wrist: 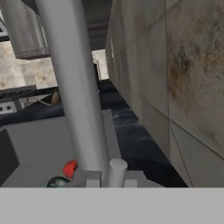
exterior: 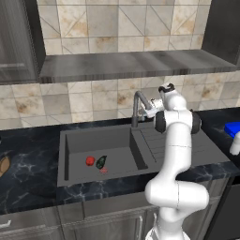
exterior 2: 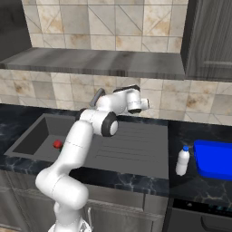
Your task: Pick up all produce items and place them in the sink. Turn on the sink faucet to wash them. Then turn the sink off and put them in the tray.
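Observation:
Three items lie on the floor of the sink (exterior: 75,140): a bright red ball (exterior: 90,161) and, just right of it, a dark green oval (exterior: 101,162), with a small pinkish piece in front of the oval. The hand view catches the same ball (wrist: 70,168) and oval (wrist: 57,181) low down, past the sink faucet (wrist: 74,87). My gripper (exterior: 149,109) is raised right beside the faucet (exterior: 136,108), at the height of its small side lever (wrist: 117,168); the fingers are too small to make out. The blue tray (exterior 2: 213,158) rests on the counter at the far right.
A white bottle (exterior 2: 182,161) stands between the ribbed drainboard (exterior 2: 127,149) and the tray. A tan-brown oblong item (exterior: 3,165) lies on the counter left of the sink. The tiled wall (wrist: 175,74) is close behind the hand, with a shelf (exterior: 131,63) overhead.

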